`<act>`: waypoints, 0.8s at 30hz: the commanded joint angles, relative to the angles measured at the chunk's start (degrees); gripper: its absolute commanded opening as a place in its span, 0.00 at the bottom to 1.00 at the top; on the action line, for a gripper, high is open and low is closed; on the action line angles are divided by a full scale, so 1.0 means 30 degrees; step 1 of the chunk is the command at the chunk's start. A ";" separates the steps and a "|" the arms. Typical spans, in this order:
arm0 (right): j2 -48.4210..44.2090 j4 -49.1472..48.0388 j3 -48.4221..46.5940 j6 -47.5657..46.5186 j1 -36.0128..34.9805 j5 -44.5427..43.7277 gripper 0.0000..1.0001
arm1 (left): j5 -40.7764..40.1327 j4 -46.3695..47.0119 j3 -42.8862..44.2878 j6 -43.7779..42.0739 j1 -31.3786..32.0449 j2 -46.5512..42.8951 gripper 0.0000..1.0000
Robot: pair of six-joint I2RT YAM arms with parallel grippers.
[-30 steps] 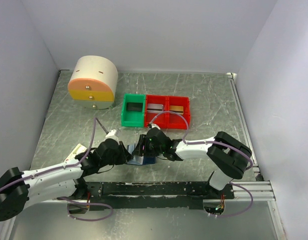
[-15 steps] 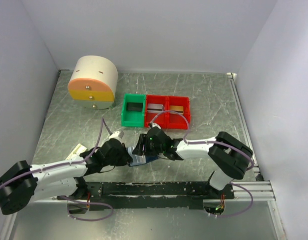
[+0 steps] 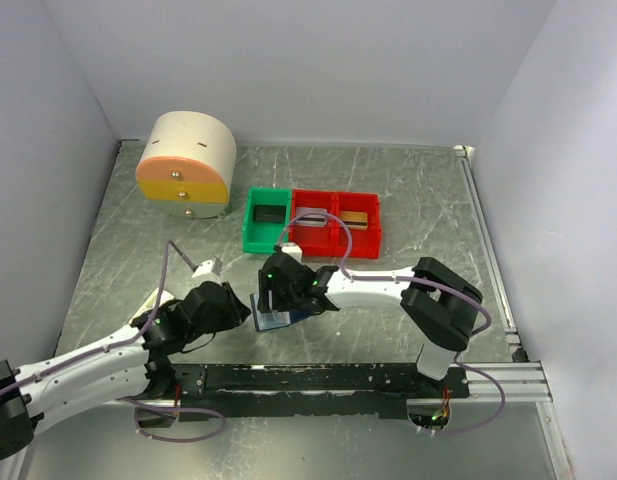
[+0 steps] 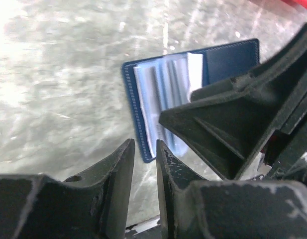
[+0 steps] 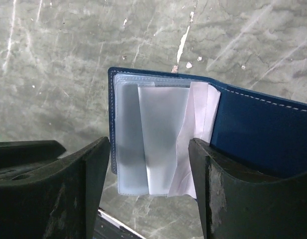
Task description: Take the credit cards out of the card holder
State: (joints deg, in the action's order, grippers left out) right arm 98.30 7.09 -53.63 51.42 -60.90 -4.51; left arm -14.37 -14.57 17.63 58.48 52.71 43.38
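The card holder (image 5: 257, 129) lies open on the table, navy with pale clear sleeves (image 5: 153, 144) fanned out. My right gripper (image 5: 149, 149) hangs just over it, open wide, one finger at each side of the sleeves. In the left wrist view the card holder (image 4: 143, 94) lies just beyond my left gripper (image 4: 145, 147), whose jaws stand a narrow gap apart with nothing between them. From above, the left gripper (image 3: 240, 312) is left of the holder (image 3: 278, 320) and the right gripper (image 3: 271, 298) is on it. Two credit cards, pale grey (image 3: 309, 215) and gold-tan (image 3: 354, 217), lie in the red bin.
A green bin (image 3: 250, 222) with a dark item joins the red bin (image 3: 333, 240) behind the holder. A round cream drawer unit (image 3: 186, 160) stands at the back left. A pale box (image 3: 153, 300) peeks out beside the left arm. A black rail (image 3: 318, 378) runs along the near edge.
My left gripper let go and drew back to the left, away from the holder, jaws parting slightly. The right gripper stayed over the holder and opened wider. The holder shifted slightly left.
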 commanded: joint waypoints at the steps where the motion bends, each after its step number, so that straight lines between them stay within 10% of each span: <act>1: 0.1913 0.4259 -0.0845 -0.0813 -0.0609 -0.2770 0.66 | -0.3052 -0.4006 0.0742 0.1404 0.0038 -0.1321 0.36; 24: 0.0094 -0.0711 0.2165 -0.0434 0.0599 0.1490 0.57 | -0.1903 -0.2158 0.0570 0.0499 0.0042 -0.1097 0.37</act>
State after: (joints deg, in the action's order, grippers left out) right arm 97.06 1.19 -49.67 49.87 -59.68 -1.98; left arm -21.80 -24.86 18.39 61.14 52.71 39.55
